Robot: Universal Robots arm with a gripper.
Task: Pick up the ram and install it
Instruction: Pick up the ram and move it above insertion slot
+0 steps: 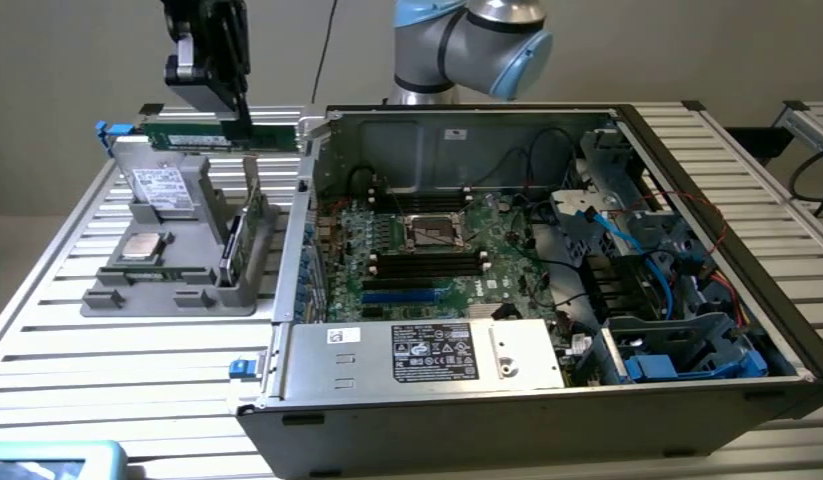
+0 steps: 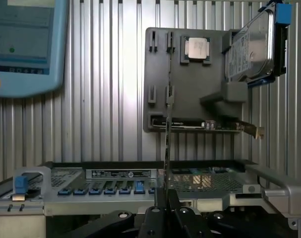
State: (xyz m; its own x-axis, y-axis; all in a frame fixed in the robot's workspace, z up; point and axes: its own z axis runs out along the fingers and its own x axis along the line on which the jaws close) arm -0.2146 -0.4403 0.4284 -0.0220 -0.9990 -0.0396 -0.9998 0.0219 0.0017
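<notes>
The ram (image 1: 204, 139) is a long green stick hanging level in the air above the far end of the grey parts holder (image 1: 171, 285), to the exterior view's left of the open computer case. My gripper (image 1: 238, 118) comes down from above and is shut on the stick's upper edge near its middle. In the wrist view the ram (image 2: 167, 141) appears edge-on as a thin dark line rising from my shut gripper (image 2: 166, 206). The motherboard's black memory slots (image 1: 425, 263) and blue slots (image 1: 408, 296) lie inside the case, apart from the stick.
The open case (image 1: 785, 345) has tall metal walls, cables and a drive cage at the exterior view's right. The holder (image 2: 160, 64) carries a silver processor chip (image 2: 196, 48) and a hard drive (image 2: 250, 49). A teach pendant (image 2: 26, 44) lies on the slatted table.
</notes>
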